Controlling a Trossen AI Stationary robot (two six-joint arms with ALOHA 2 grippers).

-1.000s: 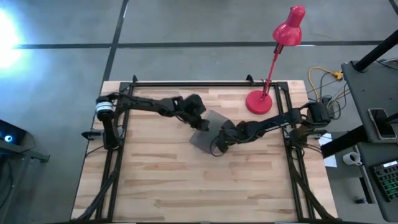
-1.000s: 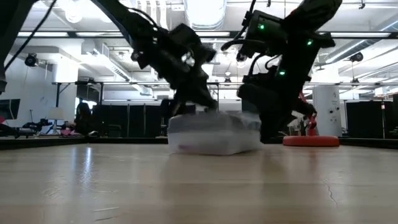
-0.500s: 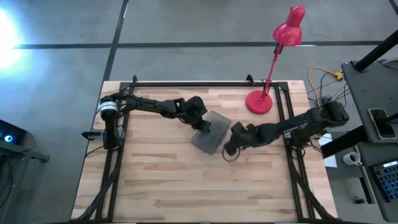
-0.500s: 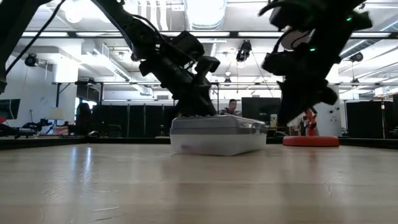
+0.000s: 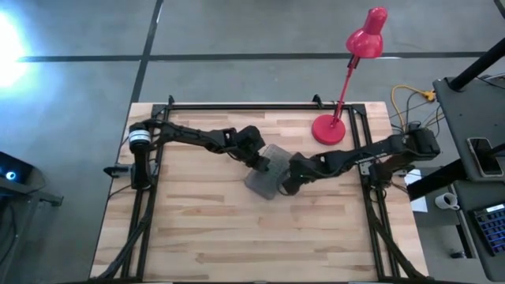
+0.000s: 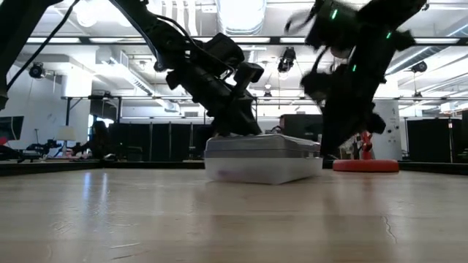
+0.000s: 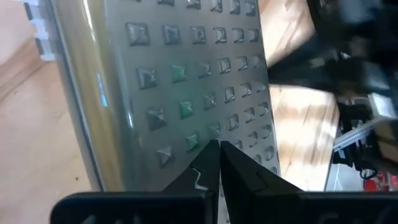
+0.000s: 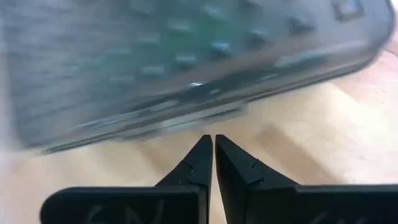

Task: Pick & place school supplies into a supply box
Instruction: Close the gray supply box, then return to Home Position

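The supply box lies mid-table with its grey, grid-textured lid down; it also shows in the low view. The pens and pencils are not plainly visible. My left gripper is shut, its tips on the lid's top. My right gripper is shut and sits low at the box's right-hand long edge, with its tips pointing at the rim. My left gripper presses its shut fingertips down on the grid-textured lid, slanting down from the table's left and far side. The box rests flat on the table under it. My right gripper's shut tips stand close to the box's lower edge; I cannot tell whether they touch it.
A red desk lamp stands with its round base at the far right of the table, behind the right arm. A black frame runs along the table's edges. Bare wood lies on the near side.
The right gripper pulled back from the box toward the table's right, then came in again low against the box's right-hand side. The lid, blurred and raised one second ago, now lies flat. The left gripper has shifted slightly toward the near side along the lid.
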